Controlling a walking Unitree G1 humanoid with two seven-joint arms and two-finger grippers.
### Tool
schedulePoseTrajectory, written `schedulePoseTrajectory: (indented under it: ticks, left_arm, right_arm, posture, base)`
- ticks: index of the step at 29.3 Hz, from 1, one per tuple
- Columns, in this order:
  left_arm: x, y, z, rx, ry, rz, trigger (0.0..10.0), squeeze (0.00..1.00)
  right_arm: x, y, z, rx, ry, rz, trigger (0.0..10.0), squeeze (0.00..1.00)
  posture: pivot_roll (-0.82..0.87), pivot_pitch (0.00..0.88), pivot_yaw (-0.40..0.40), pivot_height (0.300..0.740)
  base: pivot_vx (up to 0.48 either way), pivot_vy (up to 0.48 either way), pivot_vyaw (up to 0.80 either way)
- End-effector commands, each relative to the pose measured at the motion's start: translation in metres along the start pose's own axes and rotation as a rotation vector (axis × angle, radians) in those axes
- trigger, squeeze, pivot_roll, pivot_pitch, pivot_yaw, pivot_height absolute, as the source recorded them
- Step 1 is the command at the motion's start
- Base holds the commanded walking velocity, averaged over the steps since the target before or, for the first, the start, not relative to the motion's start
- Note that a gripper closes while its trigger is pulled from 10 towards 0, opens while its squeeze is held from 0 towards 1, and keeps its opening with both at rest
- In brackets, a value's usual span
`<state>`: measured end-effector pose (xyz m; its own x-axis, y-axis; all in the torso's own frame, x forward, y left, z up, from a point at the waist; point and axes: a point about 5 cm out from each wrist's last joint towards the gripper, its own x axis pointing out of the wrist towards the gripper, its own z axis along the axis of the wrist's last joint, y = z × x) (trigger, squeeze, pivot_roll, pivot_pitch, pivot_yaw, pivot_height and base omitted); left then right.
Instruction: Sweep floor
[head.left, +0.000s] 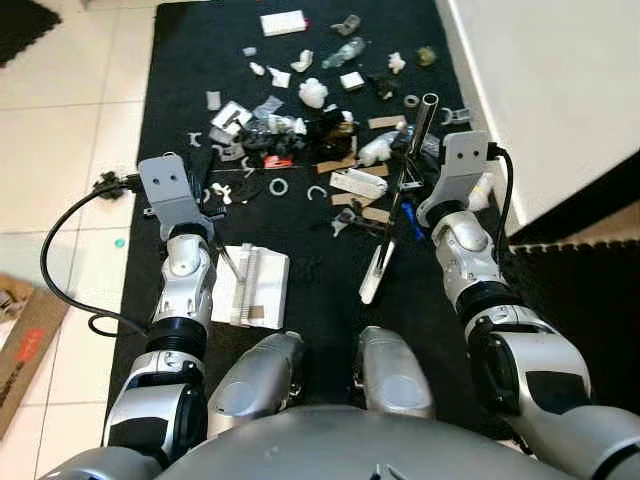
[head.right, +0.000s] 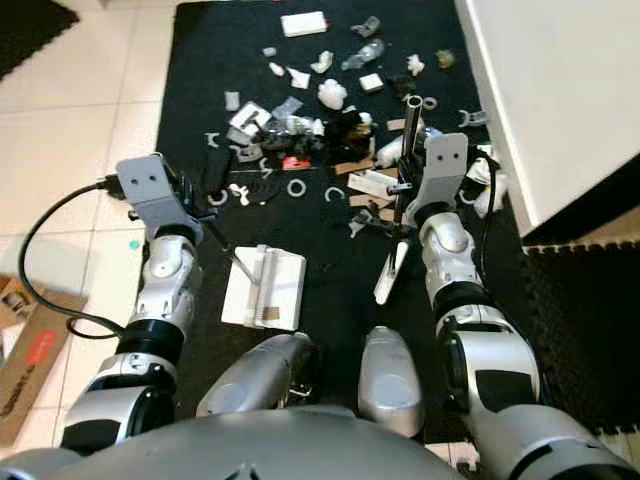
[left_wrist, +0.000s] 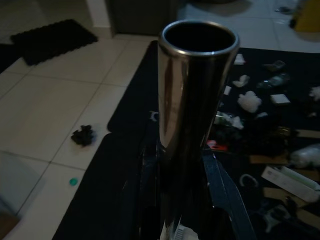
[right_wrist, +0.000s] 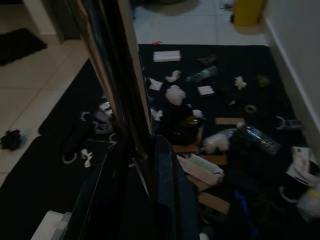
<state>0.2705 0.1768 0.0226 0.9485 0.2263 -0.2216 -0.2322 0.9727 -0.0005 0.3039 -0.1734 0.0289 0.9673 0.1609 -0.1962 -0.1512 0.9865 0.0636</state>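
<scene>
With both grippers clamped, right gripper (head.left: 408, 150) on broom (head.left: 400, 195), left gripper (head.left: 215, 235) on dustpan (head.left: 255, 285), I see litter (head.left: 310, 110) ahead.

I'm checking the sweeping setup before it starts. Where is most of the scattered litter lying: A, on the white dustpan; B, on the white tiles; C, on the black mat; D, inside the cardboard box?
C: the litter is spread across the black mat ahead of the robot, while the white dustpan lies on the mat nearer the robot.
</scene>
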Motion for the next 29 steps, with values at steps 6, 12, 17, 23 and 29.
schedulePoseTrajectory:
  ticks: [6,12,17,23,29]
  left_arm:
    - [0.0021,0.0029,0.0036,0.026,-0.019,0.001,10.0,0.0]
    - [0.0024,0.0025,0.004,0.025,-0.019,0.001,10.0,0.0]
    - [0.0025,0.0026,0.004,0.025,-0.019,0.002,10.0,0.0]
    - [0.0024,0.0028,0.004,0.026,-0.02,0.002,10.0,0.0]
    - [0.0026,0.0027,0.0044,0.025,-0.021,0.002,10.0,0.0]
  right_arm:
    - [0.002,0.0039,0.002,-0.004,-0.006,0.019,10.0,0.0]
    - [0.0023,0.0039,0.0023,-0.004,-0.006,0.019,10.0,0.0]
    - [0.0025,0.0047,0.0022,-0.003,-0.005,0.022,10.0,0.0]
    - [0.0026,0.0055,0.0019,0.0,-0.004,0.025,10.0,0.0]
    - [0.0026,0.0059,0.0017,0.001,-0.004,0.026,10.0,0.0]
  posture:
    - [-0.01,0.006,0.014,0.74]
    - [-0.01,0.007,0.013,0.74]
    - [-0.01,0.007,0.014,0.74]
    - [-0.01,0.007,0.014,0.74]
    - [-0.01,0.007,0.015,0.74]
  base:
    - [0.0,0.0,0.78]
    - [0.0,0.0,0.78]
    - [0.0,0.0,0.78]
    - [0.0,0.0,0.78]
    - [0.0,0.0,0.78]
